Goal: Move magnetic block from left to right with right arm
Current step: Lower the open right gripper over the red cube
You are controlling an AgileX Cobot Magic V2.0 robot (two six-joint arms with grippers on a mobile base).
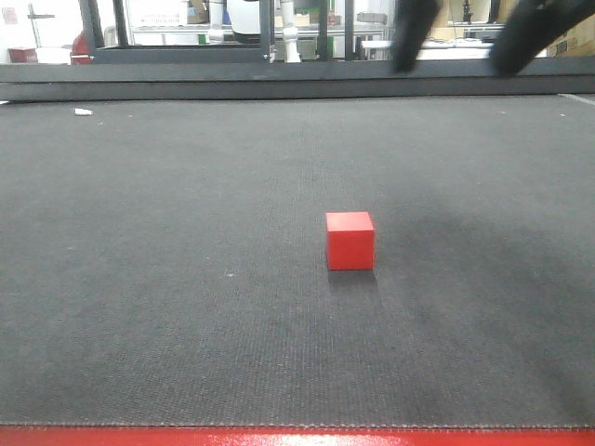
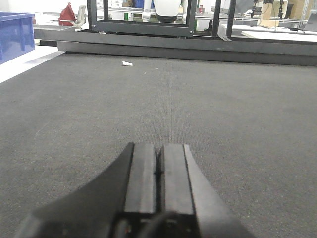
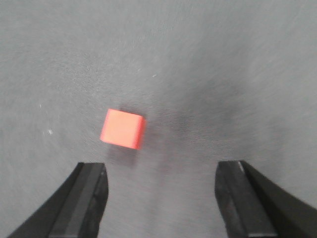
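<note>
Your small bright-red matte cube [image 1: 350, 241], flat on dark grey woven counter [image 1: 167, 279]: equal-sided, no long axis, one face frontward. Right pincer [image 3: 161, 171] spread, clear of cube; left pincer [image 2: 158, 153] pressed together.

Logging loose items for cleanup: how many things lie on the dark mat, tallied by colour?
Red: 1, the magnetic block
White: 1, a small scrap
Total: 2
</note>
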